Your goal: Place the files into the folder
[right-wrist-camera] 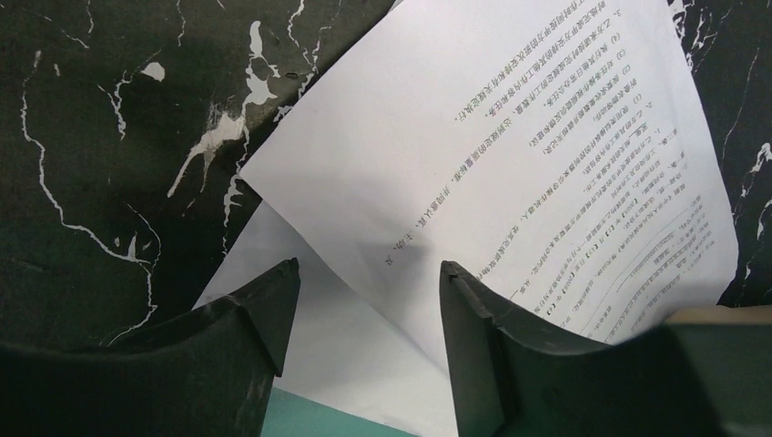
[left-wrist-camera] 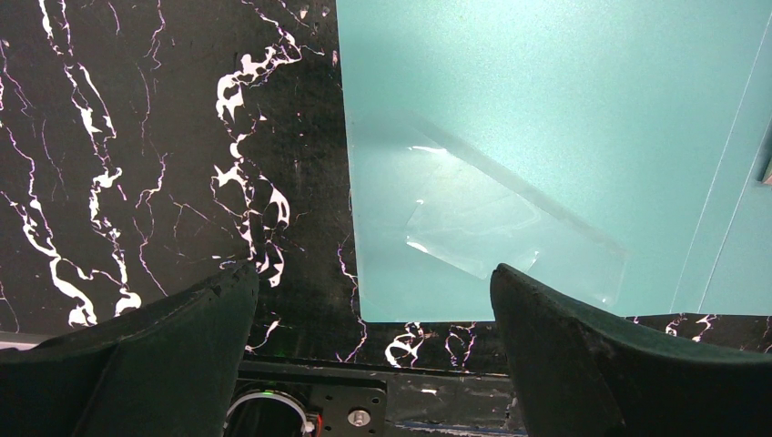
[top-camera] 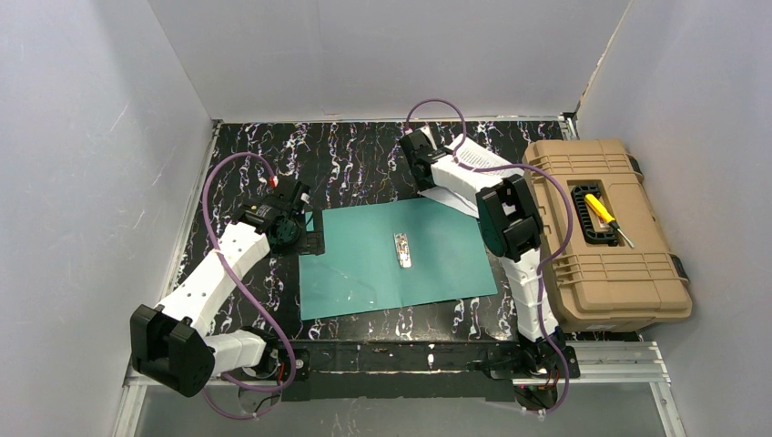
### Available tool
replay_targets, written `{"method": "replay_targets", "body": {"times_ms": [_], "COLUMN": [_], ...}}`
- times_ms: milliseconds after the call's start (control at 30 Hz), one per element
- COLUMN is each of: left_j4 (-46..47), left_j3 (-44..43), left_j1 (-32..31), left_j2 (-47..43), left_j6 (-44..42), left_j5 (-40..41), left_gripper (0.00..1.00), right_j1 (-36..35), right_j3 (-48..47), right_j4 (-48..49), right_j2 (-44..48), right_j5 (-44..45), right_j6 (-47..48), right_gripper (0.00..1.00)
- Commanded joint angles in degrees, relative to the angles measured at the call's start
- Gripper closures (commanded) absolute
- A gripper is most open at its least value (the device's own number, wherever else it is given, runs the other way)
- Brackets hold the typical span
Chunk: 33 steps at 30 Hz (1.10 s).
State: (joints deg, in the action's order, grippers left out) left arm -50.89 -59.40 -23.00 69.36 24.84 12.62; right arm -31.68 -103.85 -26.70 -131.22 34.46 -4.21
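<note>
The files (right-wrist-camera: 510, 137) beyond the folder (top-camera: 364, 264) may be split
The right tool (right-wrist-camera: 369, 269) is parted over the files' edge; the left tool (left-wrist-camera: 373, 270) is parted at the folder's edge; only the top sheet may be pinched and creased.

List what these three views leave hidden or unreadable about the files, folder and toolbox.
Files: top view, right arm covers most; sheet count unclear.
Their print: right wrist view, too small to read.
Folder: left wrist view, cut off by frame edges.
Toolbox contents: closed lid.
</note>
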Motion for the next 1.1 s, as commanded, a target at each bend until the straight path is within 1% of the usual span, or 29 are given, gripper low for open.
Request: {"method": "replay_targets", "body": {"times_ms": [0,200,333,467,500,600,633,833,1067], "left_j4": [-0.5,-0.5,-0.5,-0.5,-0.5,-0.5,-0.5,-0.5,-0.5], "left_j3": [0.3,0.4,0.4,0.6,0.5,0.5,0.6,0.4,0.6], "left_j1": [0.2,0.2,0.2,0.2,0.2,0.2,0.2,0.2,0.2], "left_j2": [0.1,-0.1,-0.1,-0.1,-0.1,0.0,0.0,-0.2,-1.2], "left_j6": [-0.6,-0.5,-0.5,-0.5,-0.5,-0.5,-0.5,-0.4,0.0], "left_j5": [0.0,0.1,0.3,0.5,0.5,0.6,0.6,1.0,1.6], "left_gripper": [0.02,0.02,0.02,0.02,0.02,0.02,0.02,0.02,0.02], "right_j1": [0.4,0.4,0.4,0.4,0.4,0.4,0.4,0.4,0.0], "right_j3": [-1.7,-0.5,0.6,0.8,0.9,1.4,1.6,3.4,10.4], "right_j4": [2.2,3.4,4.9,5.4,5.4,5.5,5.8,5.6,8.6], "right_j2": [-1.0,-1.1,-1.3,-1.4,-1.4,-0.7,-0.4,3.0,12.5], "right_j5": [4.2,7.0,8.6,8.9,8.9,7.8,7.3,3.2,-5.7], "right_j6": [1.0,1.0,1.2,1.9,1.9,2.0,1.9,1.9,1.6], "right_gripper": [0.38,0.43,0.51,0.66,0.71,0.90,0.99,0.99,0.99]}}
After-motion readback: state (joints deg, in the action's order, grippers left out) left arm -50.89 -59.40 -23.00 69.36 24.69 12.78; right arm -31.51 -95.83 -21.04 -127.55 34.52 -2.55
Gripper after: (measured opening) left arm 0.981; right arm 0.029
